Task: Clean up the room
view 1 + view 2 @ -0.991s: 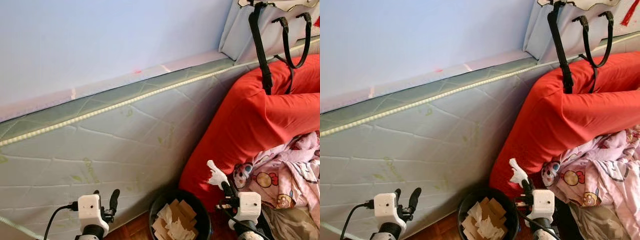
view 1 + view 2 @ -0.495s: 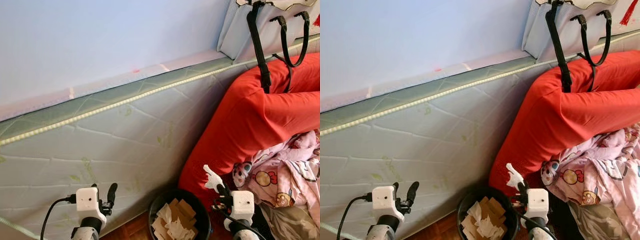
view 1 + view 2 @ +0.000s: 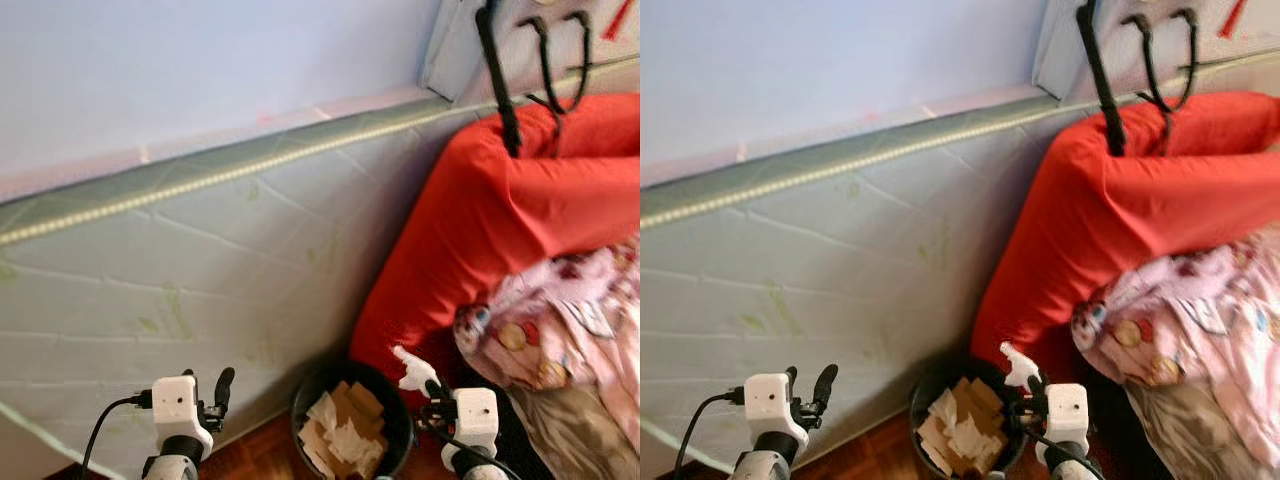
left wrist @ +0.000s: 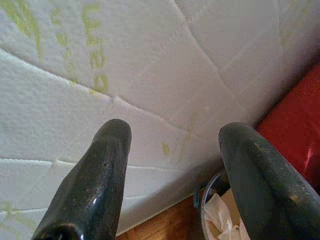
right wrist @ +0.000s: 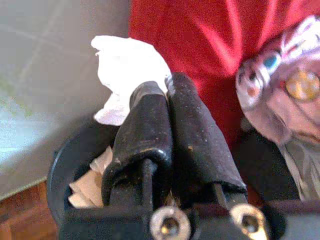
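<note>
My right gripper (image 3: 425,378), jaws clamped on a white tissue (image 5: 127,70), has drifted toward the black bin (image 3: 305,395) of paper scraps, nearly ready to drop. Left gripper (image 3: 208,388) hangs wide apart before the upended mattress (image 3: 250,260).

Both head eyes look forward and down at a mattress (image 3: 230,270) side, a red cushion (image 3: 500,210) and a bin (image 3: 350,425). The left wrist camera sits close to the mattress; the right one looks down over the bin. All views share the bin.
</note>
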Robot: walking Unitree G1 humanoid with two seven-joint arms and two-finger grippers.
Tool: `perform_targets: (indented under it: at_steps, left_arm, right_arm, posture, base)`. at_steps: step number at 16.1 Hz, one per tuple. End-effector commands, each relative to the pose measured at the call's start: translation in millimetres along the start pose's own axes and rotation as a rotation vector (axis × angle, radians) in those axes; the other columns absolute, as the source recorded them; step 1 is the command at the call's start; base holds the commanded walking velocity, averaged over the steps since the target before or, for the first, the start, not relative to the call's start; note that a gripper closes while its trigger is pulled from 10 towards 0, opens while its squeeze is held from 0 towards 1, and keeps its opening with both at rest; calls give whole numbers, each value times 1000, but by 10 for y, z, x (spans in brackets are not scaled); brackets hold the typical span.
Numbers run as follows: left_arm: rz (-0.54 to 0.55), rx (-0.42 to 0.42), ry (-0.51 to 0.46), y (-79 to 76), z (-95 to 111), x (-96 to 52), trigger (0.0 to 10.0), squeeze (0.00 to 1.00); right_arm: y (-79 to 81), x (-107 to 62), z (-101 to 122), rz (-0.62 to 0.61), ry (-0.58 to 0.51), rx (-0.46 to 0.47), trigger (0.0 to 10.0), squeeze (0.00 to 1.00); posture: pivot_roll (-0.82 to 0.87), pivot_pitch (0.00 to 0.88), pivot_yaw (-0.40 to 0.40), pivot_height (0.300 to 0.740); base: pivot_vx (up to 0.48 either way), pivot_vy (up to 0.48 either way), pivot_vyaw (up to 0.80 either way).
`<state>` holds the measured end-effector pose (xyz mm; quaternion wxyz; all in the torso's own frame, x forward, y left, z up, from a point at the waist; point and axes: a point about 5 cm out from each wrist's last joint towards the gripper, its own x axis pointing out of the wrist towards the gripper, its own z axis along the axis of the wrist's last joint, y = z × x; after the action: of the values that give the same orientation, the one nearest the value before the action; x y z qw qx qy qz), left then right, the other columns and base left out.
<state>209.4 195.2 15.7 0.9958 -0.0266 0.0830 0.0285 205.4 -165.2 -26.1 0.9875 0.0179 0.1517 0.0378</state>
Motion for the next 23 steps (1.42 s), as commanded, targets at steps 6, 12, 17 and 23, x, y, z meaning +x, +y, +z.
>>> perform_targets:
  at_steps: [6,12,17,23]
  left_arm:
    - [-12,6,7,-35,11,22,10000,0]
    - [-20,9,-16,-50,101,122,10000,0]
    - [-30,6,-61,-96,246,196,10000,0]
    - [-22,-4,-163,-171,564,183,10000,0]
  right_arm:
    - [-5,15,-77,13,42,2,10000,0]
    - [-24,173,-106,22,123,-4,10000,0]
    - [-35,390,24,-3,177,30,10000,0]
    - [54,820,534,33,167,17,10000,0]
  posture:
    - [-12,82,-64,670]
    - [0,107,-56,655]
    - [28,148,-55,655]
    - [120,263,-97,655]
  base:
    - [0,0,0]
    - [0,0,0]
    - [0,0,0]
    - [0,0,0]
